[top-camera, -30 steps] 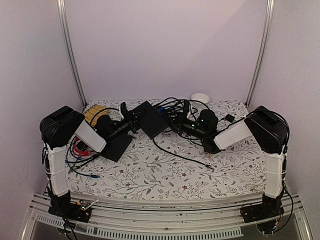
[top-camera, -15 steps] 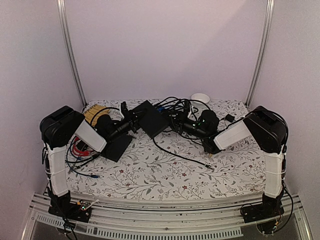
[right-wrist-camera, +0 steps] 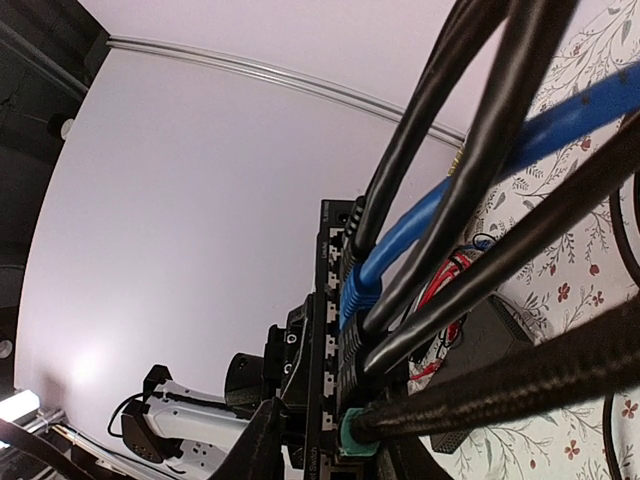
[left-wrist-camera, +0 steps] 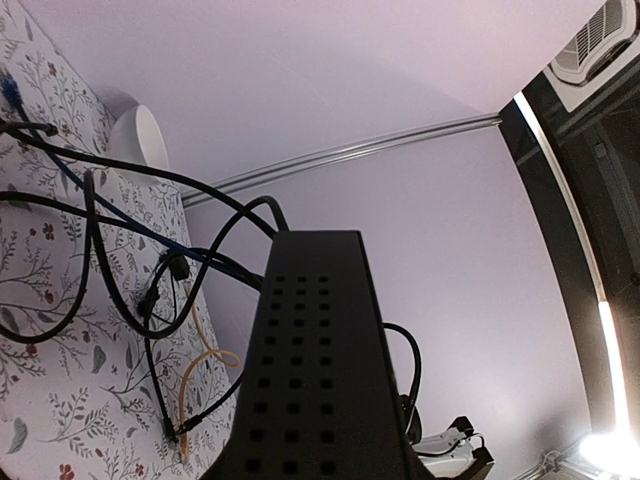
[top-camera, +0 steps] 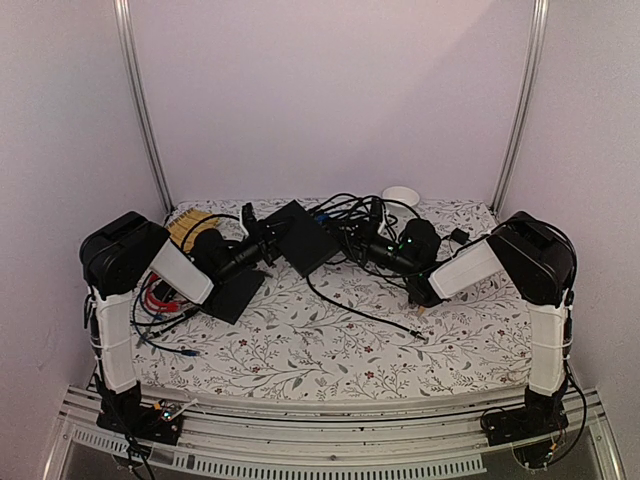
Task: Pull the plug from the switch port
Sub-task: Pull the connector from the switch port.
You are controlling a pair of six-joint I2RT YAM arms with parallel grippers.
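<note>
Floral table [top-camera: 330, 340], far middle: the left gripper [top-camera: 268, 241] clamps the switch [top-camera: 302, 240] by its edge. Whether the right gripper [top-camera: 352, 238] pinches the teal plug [right-wrist-camera: 352, 437] I cannot tell. Best pull straight out, switch braced.

Both arms fold forward from raised elbows, forearms angled inward and low. The left gripper [top-camera: 269, 239] clamps the switch [top-camera: 303, 238] straight ahead of it; the right gripper [top-camera: 352, 238] faces it, its jaw spacing unclear.

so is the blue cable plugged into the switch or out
Plugged in: the right wrist view shows the blue cable seated in a socket on the switch.
</note>
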